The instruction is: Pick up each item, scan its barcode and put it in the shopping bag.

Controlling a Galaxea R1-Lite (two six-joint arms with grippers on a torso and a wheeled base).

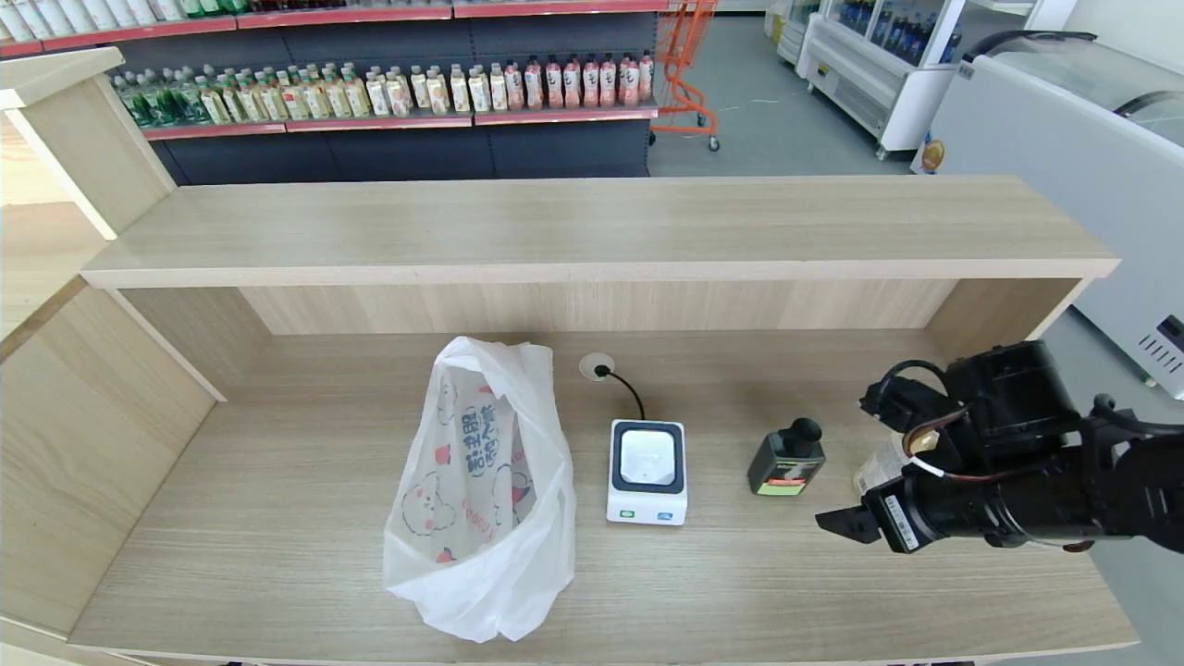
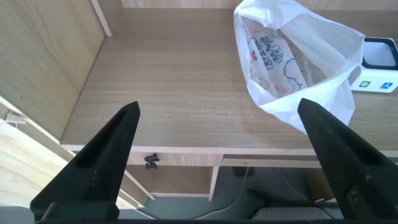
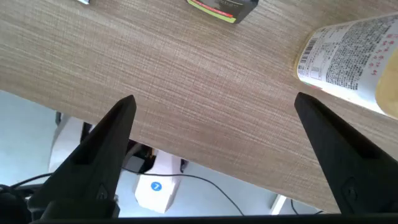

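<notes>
— Right gripper [image 3: 214, 106]: grasping anything?
— Nothing. Spread wide over the counter [image 1: 277, 555] front edge, close to a white-labelled bottle [image 3: 354, 56] half hidden behind the arm. Left gripper [image 2: 219, 107] likewise splayed and empty.
— And the shopping bag [image 1: 481, 490]?
— Standing open just beside the scanner [image 1: 647, 472], cable [image 1: 629, 388] running behind. Dark bottle [image 1: 786, 460] upright between scanner and white-labelled bottle.
</notes>
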